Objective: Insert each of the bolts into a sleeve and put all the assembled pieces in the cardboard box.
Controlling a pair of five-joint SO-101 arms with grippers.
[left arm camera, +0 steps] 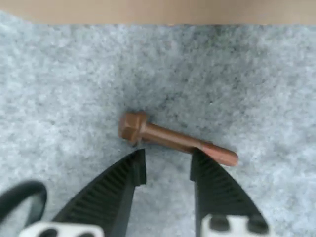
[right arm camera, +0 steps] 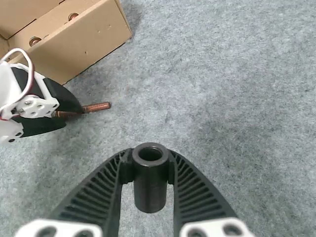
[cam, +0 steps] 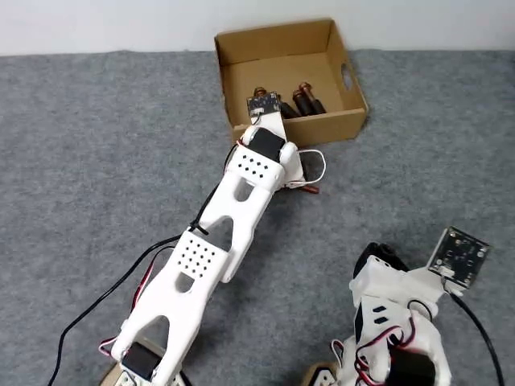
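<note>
- We see just the tip of the bolt (cam: 311, 189) in the high view; the left arm (cam: 241, 201) covers the rest.
- The cardboard box (right arm camera: 74, 39) runs off the right wrist view's edge.
- We cannot count the pieces (cam: 304, 100) inside it.

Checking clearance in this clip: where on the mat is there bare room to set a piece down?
Bare mat lies left of the left arm and cardboard box, and between box and right gripper with its sleeve. Crowded: the strip before the box, with bolt and left gripper.
</note>
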